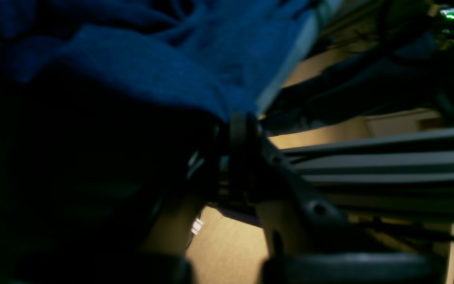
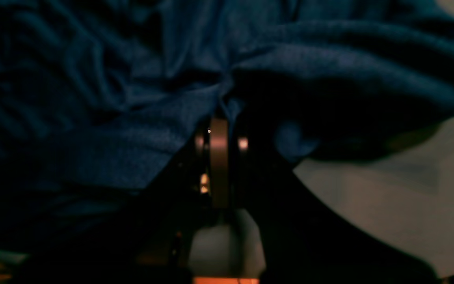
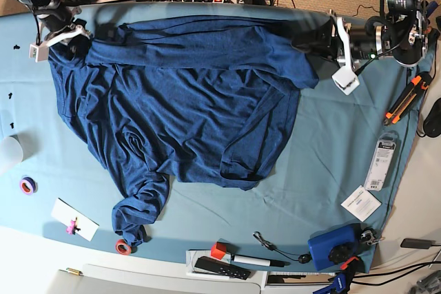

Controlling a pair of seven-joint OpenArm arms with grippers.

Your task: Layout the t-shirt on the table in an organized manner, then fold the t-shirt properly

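The t-shirt (image 3: 186, 101) lies spread over the far half of the worktop (image 3: 324, 163), its top edge running along the far edge between the left hand (image 3: 324, 40) and the right hand (image 3: 69, 32), each pinched shut on one end of it.

No text, brand, number or sign can be read in any view; printing is seen on a white card (image 3: 360, 203) and on a long packaged item (image 3: 380, 163) lying on the table (image 3: 331, 142), but it is too small to be made out
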